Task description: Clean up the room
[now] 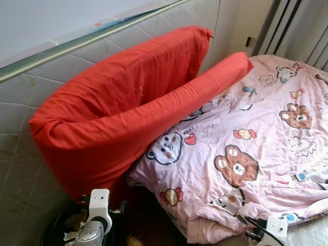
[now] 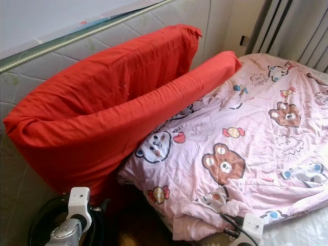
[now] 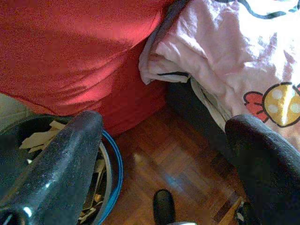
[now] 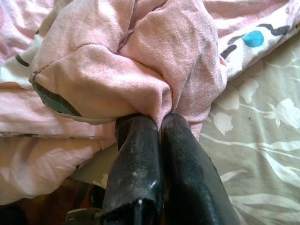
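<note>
Pinching the pink quilt [image 4: 140, 70] at its near edge, your right gripper [image 4: 161, 123] has both fingers pressed together on a fold. The quilt lies across the bed beside the red cushion [image 1: 123, 102]. Your left gripper [image 3: 164, 136] hangs spread wide above a bin [image 3: 110, 164].

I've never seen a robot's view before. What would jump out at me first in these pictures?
A big red cushion, folded over, leans against the pale quilted wall at the robot's left. Beside it, a pink blanket printed with cartoon bears covers the bed. At the blanket's near edge the right gripper is pinched shut on a fold of it, while the left gripper hangs open over a wooden floor.
</note>
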### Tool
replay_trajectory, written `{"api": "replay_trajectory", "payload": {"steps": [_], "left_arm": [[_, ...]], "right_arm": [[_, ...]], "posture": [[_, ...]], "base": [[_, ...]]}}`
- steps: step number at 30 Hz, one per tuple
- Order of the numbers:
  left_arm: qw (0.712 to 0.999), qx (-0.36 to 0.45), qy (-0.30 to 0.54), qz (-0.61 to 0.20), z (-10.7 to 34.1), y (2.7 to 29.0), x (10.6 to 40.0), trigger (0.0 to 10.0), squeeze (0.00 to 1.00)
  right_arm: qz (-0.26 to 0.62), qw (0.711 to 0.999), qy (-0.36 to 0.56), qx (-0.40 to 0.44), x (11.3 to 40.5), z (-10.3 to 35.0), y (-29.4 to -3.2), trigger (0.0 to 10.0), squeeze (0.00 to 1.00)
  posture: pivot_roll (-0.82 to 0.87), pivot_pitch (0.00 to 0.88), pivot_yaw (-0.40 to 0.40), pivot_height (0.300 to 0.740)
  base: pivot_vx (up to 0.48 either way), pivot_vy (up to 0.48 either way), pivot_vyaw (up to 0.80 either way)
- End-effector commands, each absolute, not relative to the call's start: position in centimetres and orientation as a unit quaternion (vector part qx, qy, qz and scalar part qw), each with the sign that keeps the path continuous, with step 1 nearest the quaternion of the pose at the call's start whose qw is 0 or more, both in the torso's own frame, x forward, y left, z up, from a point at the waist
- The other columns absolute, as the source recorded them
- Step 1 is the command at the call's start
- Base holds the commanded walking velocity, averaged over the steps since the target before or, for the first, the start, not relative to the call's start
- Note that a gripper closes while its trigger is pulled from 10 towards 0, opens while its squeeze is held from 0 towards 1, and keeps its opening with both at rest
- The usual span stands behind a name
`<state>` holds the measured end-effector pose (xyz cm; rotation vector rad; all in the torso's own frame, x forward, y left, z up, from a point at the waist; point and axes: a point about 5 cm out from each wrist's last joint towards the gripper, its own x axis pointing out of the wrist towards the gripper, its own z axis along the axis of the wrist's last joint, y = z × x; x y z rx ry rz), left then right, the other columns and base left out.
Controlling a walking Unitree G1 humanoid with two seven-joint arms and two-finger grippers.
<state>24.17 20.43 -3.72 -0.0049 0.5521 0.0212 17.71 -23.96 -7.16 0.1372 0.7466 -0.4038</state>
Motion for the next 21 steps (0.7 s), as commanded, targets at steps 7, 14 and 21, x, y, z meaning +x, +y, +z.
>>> {"api": "replay_trajectory", "payload": {"steps": [7, 14, 21], "left_arm": [[0.957, -0.004, 0.288, 0.017, -4.31, 20.81, 23.3, 10.0, 0.0], [0.954, -0.002, 0.3, 0.017, -4.77, 20.81, 22.64, 10.0, 0.0], [0.955, -0.003, 0.297, 0.02, -4.75, 21.15, 22.52, 10.0, 0.0]], "right_arm": [[-0.189, 0.907, 0.37, 0.063, 17.47, -7.42, -23.47, 10.0, 0.0], [-0.185, 0.908, 0.372, 0.061, 17.41, -7.46, -23.44, 10.0, 0.0], [-0.181, 0.907, 0.377, 0.058, 17.13, -7.67, -23.12, 10.0, 0.0]], "posture": [[0.08, 0.067, 0.017, 0.74], [0.07, 0.06, 0.019, 0.74], [0.08, 0.055, 0.023, 0.74]], "base": [[0.0, 0.0, 0.0], [0.0, 0.0, 0.0], [0.0, 0.0, 0.0]]}}
